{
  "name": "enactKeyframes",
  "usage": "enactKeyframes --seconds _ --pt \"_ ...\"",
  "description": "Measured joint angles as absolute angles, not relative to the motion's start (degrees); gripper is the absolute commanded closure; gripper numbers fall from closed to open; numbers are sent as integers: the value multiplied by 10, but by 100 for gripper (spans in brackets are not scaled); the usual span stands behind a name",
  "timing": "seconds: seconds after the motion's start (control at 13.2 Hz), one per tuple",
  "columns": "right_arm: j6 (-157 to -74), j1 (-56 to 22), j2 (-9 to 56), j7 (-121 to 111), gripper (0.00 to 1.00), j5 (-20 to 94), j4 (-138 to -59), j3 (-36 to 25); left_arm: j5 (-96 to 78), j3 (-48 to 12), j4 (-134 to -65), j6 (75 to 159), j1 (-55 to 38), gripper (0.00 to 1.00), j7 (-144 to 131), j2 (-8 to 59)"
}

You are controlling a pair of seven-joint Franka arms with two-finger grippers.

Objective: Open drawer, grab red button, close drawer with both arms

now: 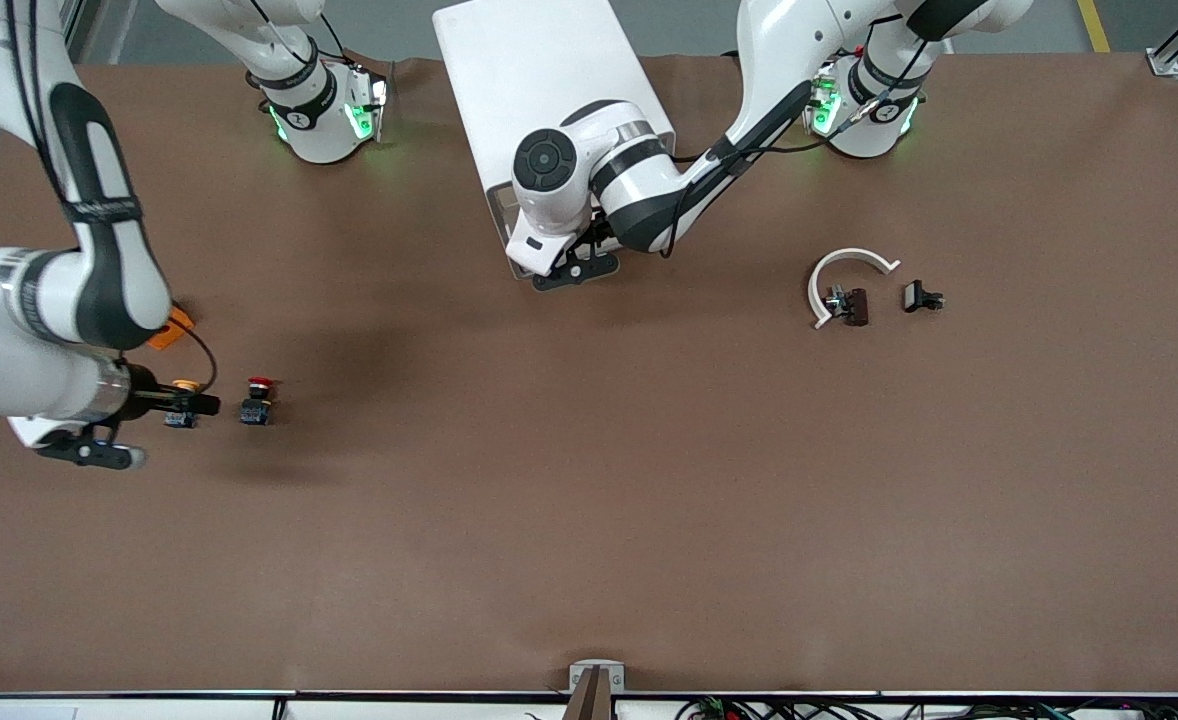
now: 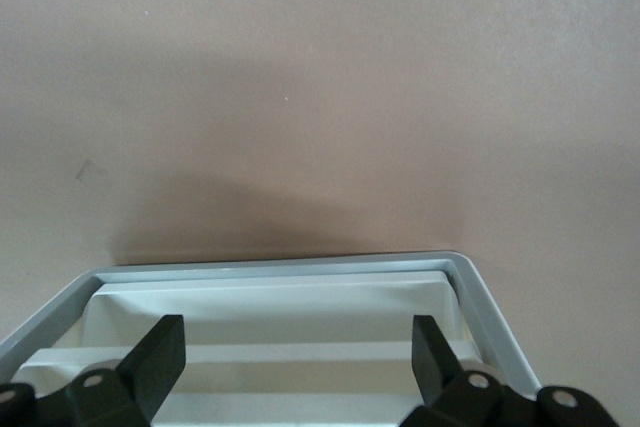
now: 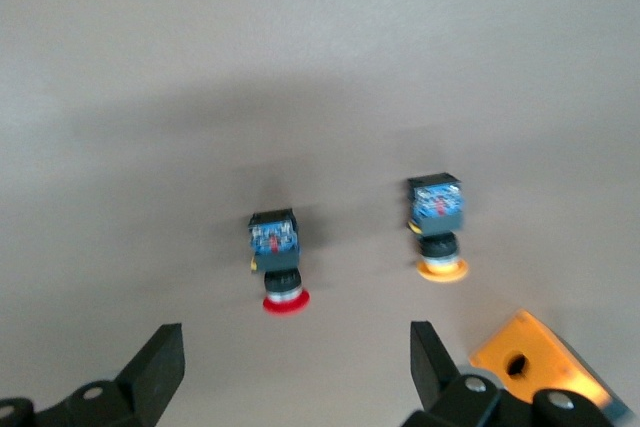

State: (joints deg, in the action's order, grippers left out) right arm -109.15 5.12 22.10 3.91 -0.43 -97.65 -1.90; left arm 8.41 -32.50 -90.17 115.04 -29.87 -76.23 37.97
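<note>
Red button on table beside yellow button; right gripper open above them; left gripper open over the drawer

The button lies on the table toward the right arm's end, just beside a like button. A cube sits farther from the front camera. The cabinet stands between the arm bases.
</note>
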Motion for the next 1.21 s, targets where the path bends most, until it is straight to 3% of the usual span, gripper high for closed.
enactKeyframes --seconds 0.45,0.91,1.21 --pt "-896 53 156 -23 0 -4 -857 -19 61 -325 -902 1150 -314 0 -762 380" --pt "-875 53 73 -39 0 -2 -854 -18 50 -324 -902 1151 -320 0 -766 381" --pt "-877 53 64 -39 0 -1 -864 -17 50 -324 -902 1151 -319 0 -766 381"
